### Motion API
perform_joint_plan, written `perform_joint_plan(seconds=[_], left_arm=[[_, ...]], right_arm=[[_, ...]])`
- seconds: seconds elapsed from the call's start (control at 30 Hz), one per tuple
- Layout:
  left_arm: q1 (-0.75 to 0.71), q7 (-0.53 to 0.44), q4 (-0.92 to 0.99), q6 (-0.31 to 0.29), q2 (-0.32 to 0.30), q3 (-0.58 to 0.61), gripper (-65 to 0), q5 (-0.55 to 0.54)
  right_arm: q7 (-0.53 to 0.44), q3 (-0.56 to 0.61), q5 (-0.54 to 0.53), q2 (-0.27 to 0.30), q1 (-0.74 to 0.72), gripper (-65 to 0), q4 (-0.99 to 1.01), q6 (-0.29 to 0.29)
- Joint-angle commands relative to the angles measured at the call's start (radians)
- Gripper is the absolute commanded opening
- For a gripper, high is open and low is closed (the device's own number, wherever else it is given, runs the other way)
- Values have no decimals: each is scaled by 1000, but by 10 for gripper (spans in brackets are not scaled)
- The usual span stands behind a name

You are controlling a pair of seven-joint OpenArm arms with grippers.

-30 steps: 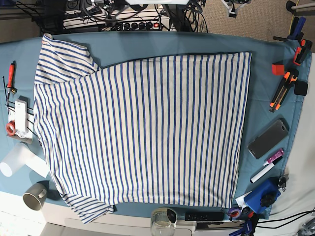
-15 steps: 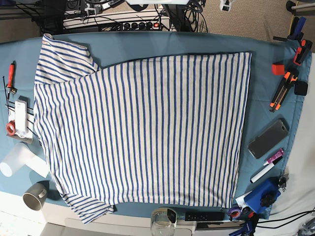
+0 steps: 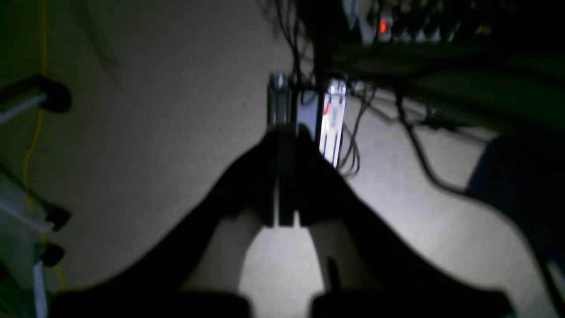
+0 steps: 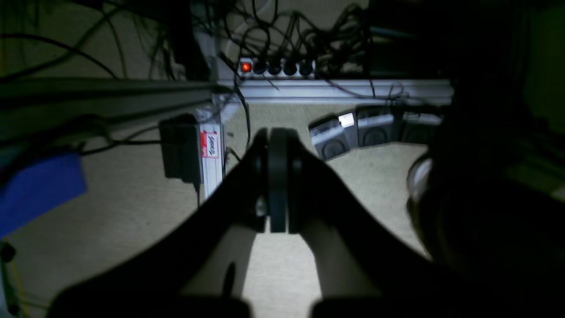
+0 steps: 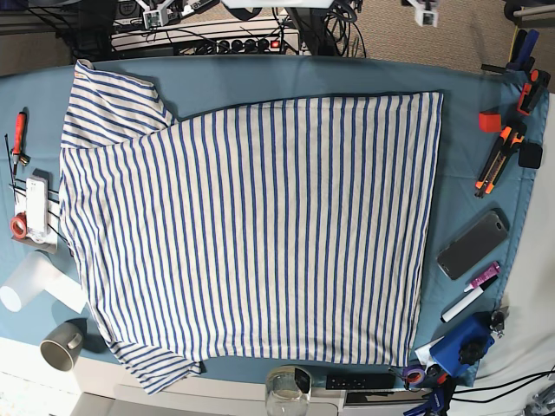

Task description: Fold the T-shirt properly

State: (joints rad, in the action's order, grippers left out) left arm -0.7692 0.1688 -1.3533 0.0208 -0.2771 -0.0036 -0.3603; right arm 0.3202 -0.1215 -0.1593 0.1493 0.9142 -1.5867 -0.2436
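Note:
The T-shirt [image 5: 251, 225], white with thin blue stripes, lies spread flat on the teal tablecloth [image 5: 286, 78] in the base view. Its hem is toward the right and one sleeve [image 5: 108, 104] lies at the upper left. Neither gripper is over the shirt. In the left wrist view my left gripper [image 3: 286, 145] is shut with nothing between its fingers, above carpeted floor and cables. My right gripper [image 4: 278, 145] is also shut and empty in the right wrist view, facing a power strip [image 4: 273, 68] on a metal rail. The shirt shows in neither wrist view.
A screwdriver [image 5: 18, 130], red tape roll [image 5: 18, 226], white roll [image 5: 30, 282] and mug [image 5: 61, 345] line the left edge. Orange clamps [image 5: 503, 156], a phone [image 5: 473, 244] and markers [image 5: 473, 293] lie on the right. A glass jar [image 5: 286, 390] stands at the front edge.
Small white arm parts at the top edge of the base view have shifted slightly. The T-shirt has not moved.

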Motion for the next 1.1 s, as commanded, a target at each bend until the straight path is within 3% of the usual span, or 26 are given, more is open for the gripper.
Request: perform_joint_plan(seconds=[0.0,0.33,0.57,1.07], left_arm=[[-35,-8,-40,-5,-8,-23,-650,0],[-203,-3,-326,-21,-8,-153,-650,0],[-292,-4,-498,-21,-8,-227,-650,0],[-322,-1,-868,-20,-9,-441,-650,1]], right_arm=[[-13,-4,-8,9,31,-650,-42,-2],[24,-5,-5,14,167,-650,-301,32],[33,-5,12,14,188,-650,-461,35],[103,-5,29,14,185,-650,-769,39]])
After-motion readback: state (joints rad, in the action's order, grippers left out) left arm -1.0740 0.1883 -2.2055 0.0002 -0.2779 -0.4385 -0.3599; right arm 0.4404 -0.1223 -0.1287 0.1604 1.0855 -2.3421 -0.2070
